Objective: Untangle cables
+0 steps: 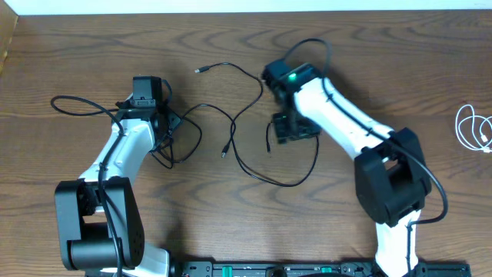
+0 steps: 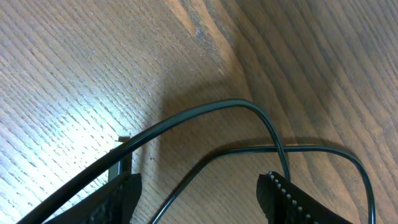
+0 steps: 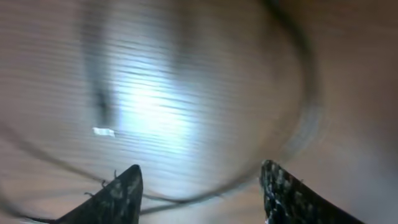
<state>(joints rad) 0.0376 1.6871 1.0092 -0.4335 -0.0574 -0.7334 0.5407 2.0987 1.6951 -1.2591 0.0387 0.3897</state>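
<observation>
**Item 1: L pincer** [image 2: 200, 179]. Released, fingers [image 2: 292, 199] spread, tips low over table [image 1: 77, 46]. Nothing clamped.

**Item 2: blk cable** [image 1: 269, 181]. Thin cord, lying slack on table, mostly btwn the two pincers.
- L wrist view: one strand arcs across just ahead of L pincer's gap, then drops in beside the toothed-edge finger. Contact w/ that finger: can't tell. A 2nd strand loops ahead of the same finger.
- Overhead: small loops just beside L pincer, on the side facing R pincer.
- One plug [image 1: 198, 70] lies beyond both pincers, away from the arm bases.
- Other plug end [image 1: 224, 152] lies btwn the pincers.
- A wide curve sweeps round R pincer on its base side.

**Item 3: R pincer** [image 3: 200, 167]. Released, fingers apart, nothing btwn them. R wrist view is blurred: a dark curved strand shows ahead of the tips, no detail readable.

**Item 4: wht cable** [image 1: 470, 129]. Short, coiled in small loops near table's edge. Well apart from R pincer on its outer side, farther again from L pincer. Not touching blk cable.
</observation>
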